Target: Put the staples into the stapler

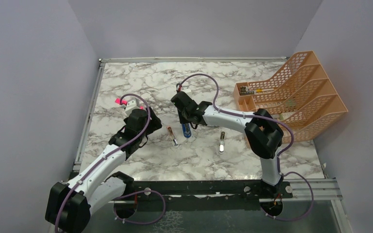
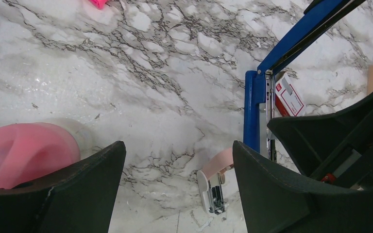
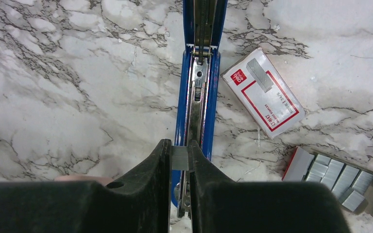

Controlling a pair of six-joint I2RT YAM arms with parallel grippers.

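The blue stapler [image 3: 212, 97] lies opened flat on the marble, its silver rail [image 3: 197, 92] facing up. My right gripper [image 3: 178, 146] is shut on a small grey block of staples [image 3: 179, 158], held just over the near end of the rail. In the top view this gripper [image 1: 187, 120] sits above the stapler [image 1: 186, 131]. The red-and-white staple box [image 3: 263, 92] lies right of the stapler, and its open tray of grey staples [image 3: 337, 177] lies nearer. My left gripper [image 2: 178, 145] hangs open over bare marble, left of the stapler [image 2: 251, 111], holding nothing.
A small pink-and-white stapler [image 2: 213, 182] lies between the left fingers' tips and shows in the top view [image 1: 172, 136]. Another small one [image 1: 221, 142] lies to the right. A pink rounded object [image 2: 24, 150] is beside the left finger. An orange mesh file rack [image 1: 296, 92] stands at the right.
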